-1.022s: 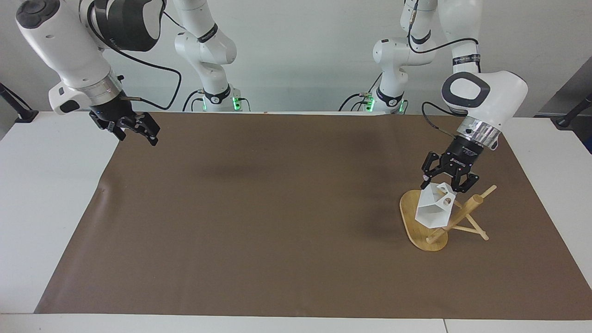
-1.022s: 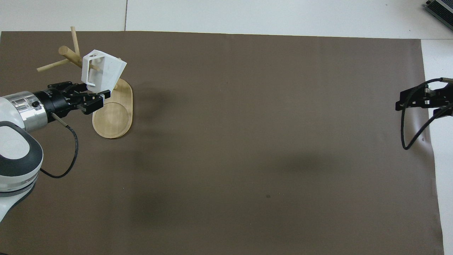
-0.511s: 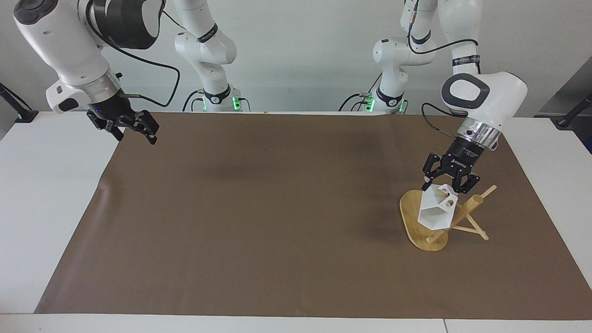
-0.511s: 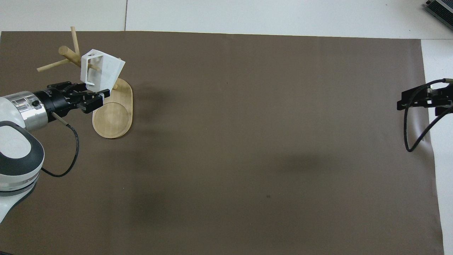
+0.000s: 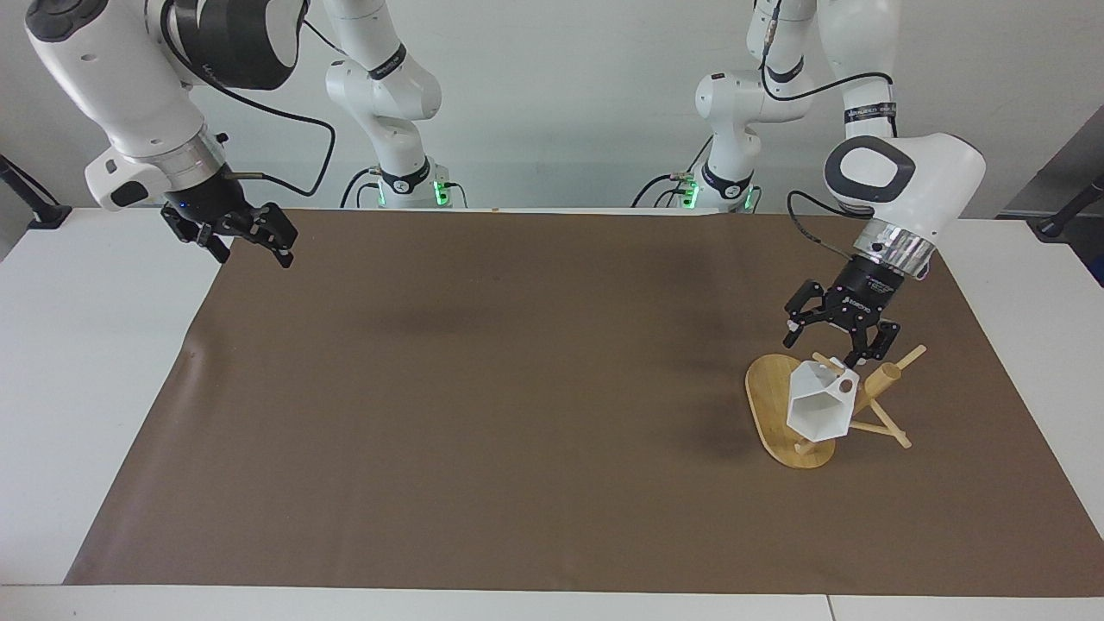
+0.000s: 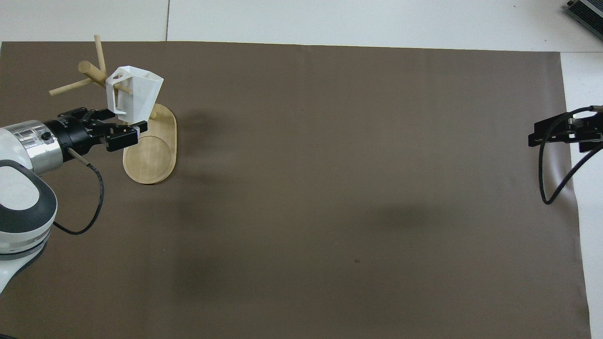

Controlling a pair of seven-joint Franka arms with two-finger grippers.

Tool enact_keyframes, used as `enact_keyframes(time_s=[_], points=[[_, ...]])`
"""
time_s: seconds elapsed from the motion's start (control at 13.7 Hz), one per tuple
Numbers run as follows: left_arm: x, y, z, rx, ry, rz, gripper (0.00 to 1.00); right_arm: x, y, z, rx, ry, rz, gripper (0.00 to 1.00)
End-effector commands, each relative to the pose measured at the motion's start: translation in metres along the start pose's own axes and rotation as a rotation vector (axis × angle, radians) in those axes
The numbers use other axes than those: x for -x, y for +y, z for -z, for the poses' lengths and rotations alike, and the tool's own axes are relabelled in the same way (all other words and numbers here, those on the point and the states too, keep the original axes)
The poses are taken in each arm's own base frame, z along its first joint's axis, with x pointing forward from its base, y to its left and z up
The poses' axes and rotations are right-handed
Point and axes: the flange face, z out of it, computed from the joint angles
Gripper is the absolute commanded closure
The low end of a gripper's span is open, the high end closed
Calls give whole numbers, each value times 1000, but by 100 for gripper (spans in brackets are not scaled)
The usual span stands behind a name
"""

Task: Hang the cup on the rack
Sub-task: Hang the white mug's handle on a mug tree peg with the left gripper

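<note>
Seen in the facing view, going left to right: right gripper (image 5: 252, 241) hung at upper left of the frame over the edge of the brown mat (image 5: 517, 388), waiting; its fingers were spread wide. At the right of the frame, left gripper (image 5: 841, 341) hovered with fingers spread wide, gripping nothing, just above the cup (image 5: 821, 410). Cup hung below the jaws and apart from them, on a peg of the rack (image 5: 780, 405), handle hooked over the peg, hexagonal mouth turned toward the camera and tilted. Rack stood on its oval base, post leaning, pegs crossing.

In the overhead view, left to right: left gripper (image 6: 121, 133) lay at middle left of the frame, over the base's edge, open fingers just below the cup (image 6: 133, 91); cup sat on a peg at upper left, over the rack (image 6: 150, 160). Right gripper (image 6: 563, 133) showed at the right edge, over the mat's (image 6: 330, 188) border.

Nothing seen inside the cup. Mat covered most of a white table (image 5: 86, 345), with a pale wall at top.
</note>
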Motion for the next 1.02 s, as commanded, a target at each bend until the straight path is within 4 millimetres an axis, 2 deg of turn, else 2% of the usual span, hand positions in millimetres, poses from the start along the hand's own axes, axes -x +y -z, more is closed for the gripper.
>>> enact_keyframes(time_s=[0.0,0.37,0.73,0.95], points=[[4,-4,11,-39,62,-59,0,5,2,4,1,1,19,0],[21,-2,56,-28,224,-256,0,7,5,8,1,9,7,0],[47,-18,93,16,374,-477,0,9,4,9,1,9,8,0],[66,-27,118,-16,429,-780,0,9,3,9,1,7,10,0]])
